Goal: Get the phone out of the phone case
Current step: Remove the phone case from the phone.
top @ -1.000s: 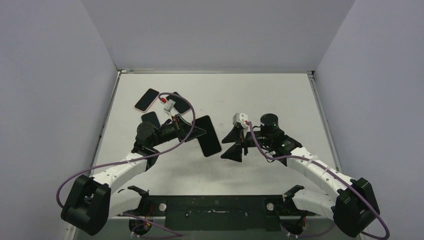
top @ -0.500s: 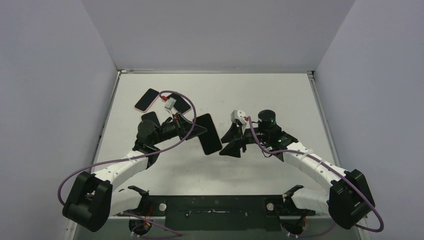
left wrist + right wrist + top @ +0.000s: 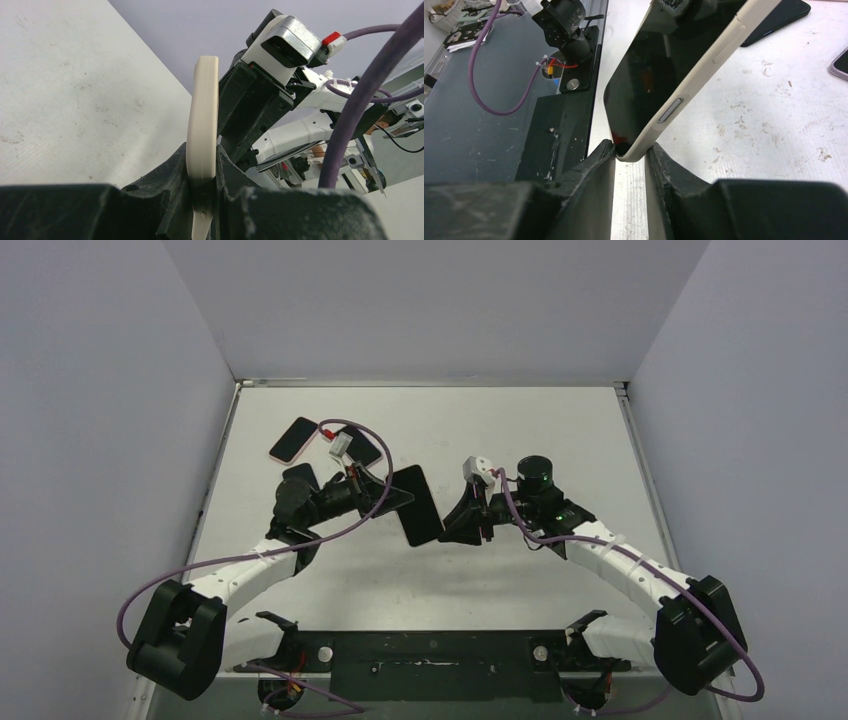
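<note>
The phone [image 3: 639, 85] sits in its cream phone case [image 3: 704, 65], and you have it lifted off the table [image 3: 540, 430] at the middle of the top view, screen up between the two arms. Your left gripper [image 3: 202, 169] is clamped narrowly on one end of the case, a finger pressed to each face. Your right gripper [image 3: 630, 152] is drawn in on the opposite corner, one finger against the screen side and one against the case back, so it reads as a grip too. I judge you are at the start of the peel: both ends are held and the phone is not yet out. The next move calls for working the case lip off that corner, because a pinch across both faces only squeezes them together. You have open room toward the right and lower centre of the top view. The pink phone [image 3: 294, 439] and a dark phone [image 3: 366, 450] lie at the upper left, near your left wrist, so swing away from them.
</note>
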Motion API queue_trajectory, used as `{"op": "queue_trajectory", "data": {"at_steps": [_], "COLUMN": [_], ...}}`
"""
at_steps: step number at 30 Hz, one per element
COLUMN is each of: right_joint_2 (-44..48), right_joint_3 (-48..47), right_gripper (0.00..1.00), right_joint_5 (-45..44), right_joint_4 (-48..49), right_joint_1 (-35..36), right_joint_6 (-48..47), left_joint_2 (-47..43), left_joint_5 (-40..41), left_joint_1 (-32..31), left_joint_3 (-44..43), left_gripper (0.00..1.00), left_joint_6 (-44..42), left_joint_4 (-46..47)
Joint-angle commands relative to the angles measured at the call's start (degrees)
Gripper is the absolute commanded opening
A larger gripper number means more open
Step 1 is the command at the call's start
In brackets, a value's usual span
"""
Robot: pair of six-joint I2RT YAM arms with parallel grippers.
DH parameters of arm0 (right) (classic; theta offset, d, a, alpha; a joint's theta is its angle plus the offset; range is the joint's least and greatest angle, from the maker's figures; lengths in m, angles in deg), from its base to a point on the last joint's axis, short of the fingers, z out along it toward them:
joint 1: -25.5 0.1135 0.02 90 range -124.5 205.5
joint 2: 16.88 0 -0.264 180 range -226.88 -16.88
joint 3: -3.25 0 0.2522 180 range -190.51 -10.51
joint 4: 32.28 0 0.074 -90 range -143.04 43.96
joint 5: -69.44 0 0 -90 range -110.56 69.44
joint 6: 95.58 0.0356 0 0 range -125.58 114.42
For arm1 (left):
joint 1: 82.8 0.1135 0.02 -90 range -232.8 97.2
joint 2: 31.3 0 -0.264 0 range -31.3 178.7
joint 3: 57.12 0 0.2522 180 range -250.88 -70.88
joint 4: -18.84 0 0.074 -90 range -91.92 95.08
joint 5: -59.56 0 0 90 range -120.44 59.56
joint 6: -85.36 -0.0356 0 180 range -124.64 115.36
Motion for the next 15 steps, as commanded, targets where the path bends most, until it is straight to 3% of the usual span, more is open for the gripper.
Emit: {"op": "queue_trajectory", "data": {"at_steps": [1,5,15], "right_joint_2": [-0.22,-0.1,-1.9], "right_joint_3": [-2.44,-2.9,-4.67], "right_gripper": [0.16,0.0,0.0], "right_joint_5": [2.13,2.03,1.05], "right_joint_4": [2.71,2.01,0.79], "right_joint_1": [-0.54,-0.55,-0.24], "right_joint_6": [-2.81,-5.32,-14.76], "left_joint_2": [-0.12,0.6,4.71], "left_joint_5": [0.0,0.0,-1.72], "left_joint_1": [0.19,0.14,0.01], "left_joint_3": [-3.89,-3.77,-2.28], "left_gripper": [0.0,0.0,0.0], "left_joint_6": [0.98,2.38,12.86], "left_joint_4": [6.46,6.64,17.69]}}
